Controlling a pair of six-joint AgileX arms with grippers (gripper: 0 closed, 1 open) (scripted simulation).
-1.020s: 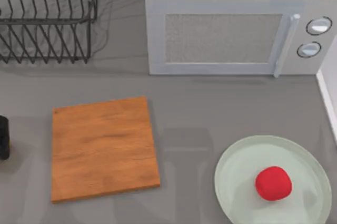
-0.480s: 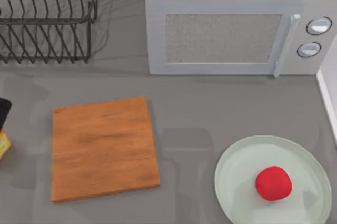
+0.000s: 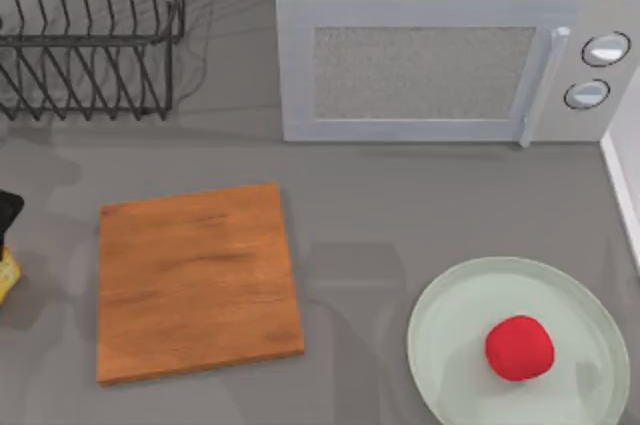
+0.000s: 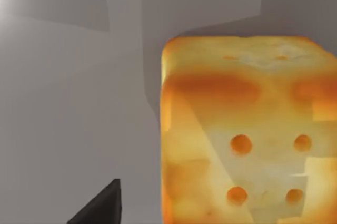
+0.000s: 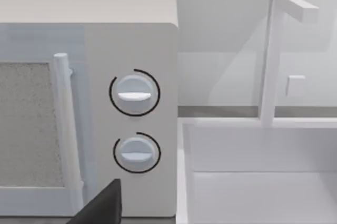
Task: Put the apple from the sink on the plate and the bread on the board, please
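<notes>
Resting on the plate point(image 3: 440, 345), the apple point(image 3: 519, 347) sits at about its middle. Board point(image 3: 198, 281) lies bare, well left of the plate, in front of the dish rack point(image 3: 90, 30). Left gripper point(image 3: 6, 215) is at the table's left edge, left of the board, with the bread point(image 4: 247, 134) at it; finger closure cannot be judged. Right wrist camera faces the microwave point(image 5: 131, 103) and sink point(image 5: 253, 176).

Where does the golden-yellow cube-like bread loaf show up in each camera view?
Top view: golden-yellow cube-like bread loaf at far left edge, left of the orange-brown wooden board.
Left wrist view: loaf close up, over grey counter.
Right wrist view: not in it.
Shared landmark: grey counter.
</notes>
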